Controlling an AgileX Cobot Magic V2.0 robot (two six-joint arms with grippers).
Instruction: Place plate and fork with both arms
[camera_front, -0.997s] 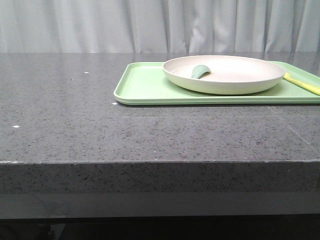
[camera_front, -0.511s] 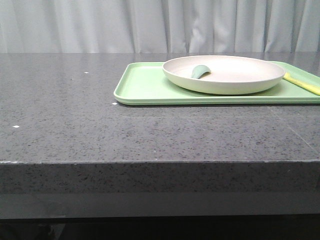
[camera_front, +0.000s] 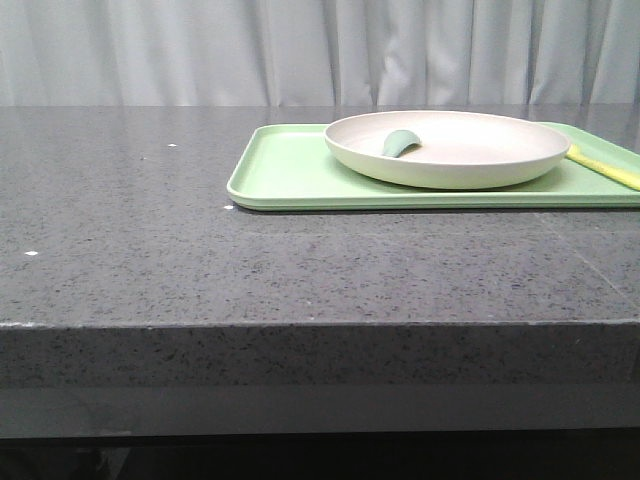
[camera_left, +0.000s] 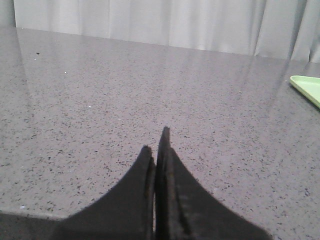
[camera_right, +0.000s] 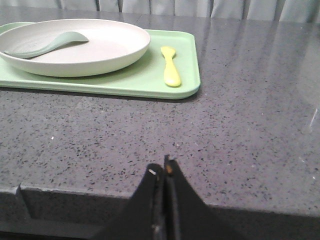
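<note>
Both my grippers, left gripper (camera_left: 156, 142) and right gripper (camera_right: 161, 167), rest clenched, holding nothing, low over the table (camera_front: 150, 250). Ahead of the right gripper, the plate (camera_right: 100, 47) sits on the tray (camera_right: 185, 60), a yellow utensil (camera_right: 170, 72) beside it, likely the fork.

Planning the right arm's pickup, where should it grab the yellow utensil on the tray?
Probably the yellow utensil's slim handle, from above: it lies flat on the green tray, beside the plate, so little room sideways. The right gripper is shut now.
</note>
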